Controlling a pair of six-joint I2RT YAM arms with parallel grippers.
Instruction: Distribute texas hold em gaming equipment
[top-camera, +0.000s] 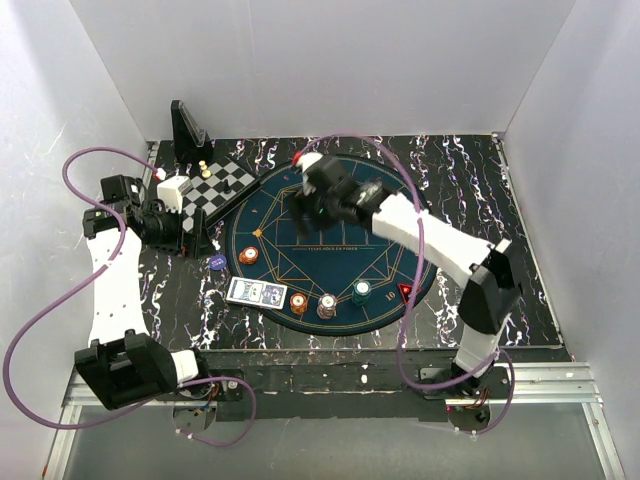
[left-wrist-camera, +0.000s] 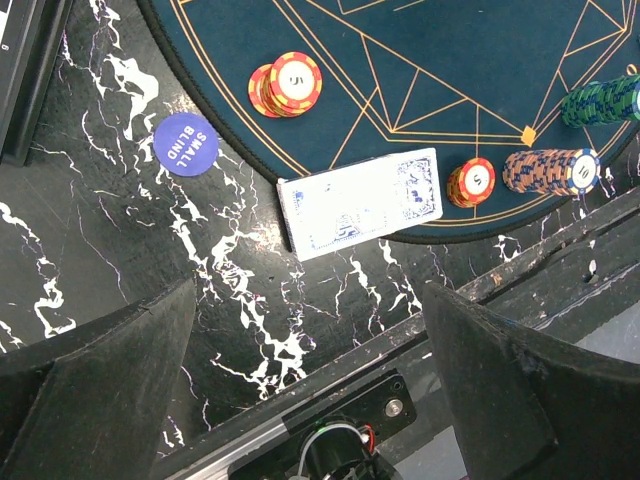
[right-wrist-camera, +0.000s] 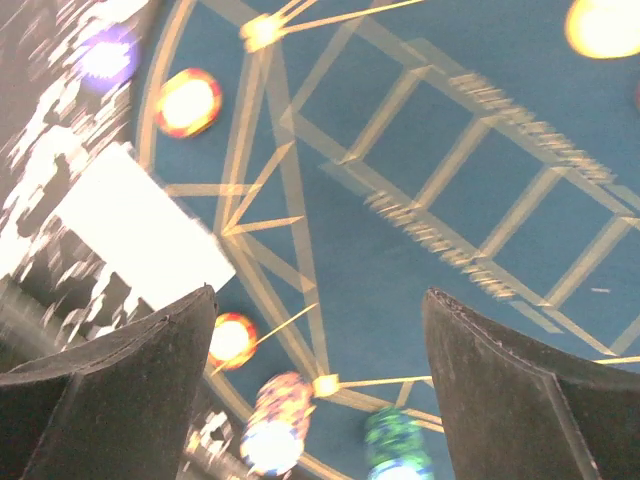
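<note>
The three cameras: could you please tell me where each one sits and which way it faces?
Top: above and behind the arms, looking down on the mat; both arms show.
Left wrist: looks down at the cards at the mat's rim; left end effector shows.
Right wrist: blurred, looks down on the mat; right end effector shows.
Both wrist views share the cards.

White walls, black marbled tabletop, metal front rail
</note>
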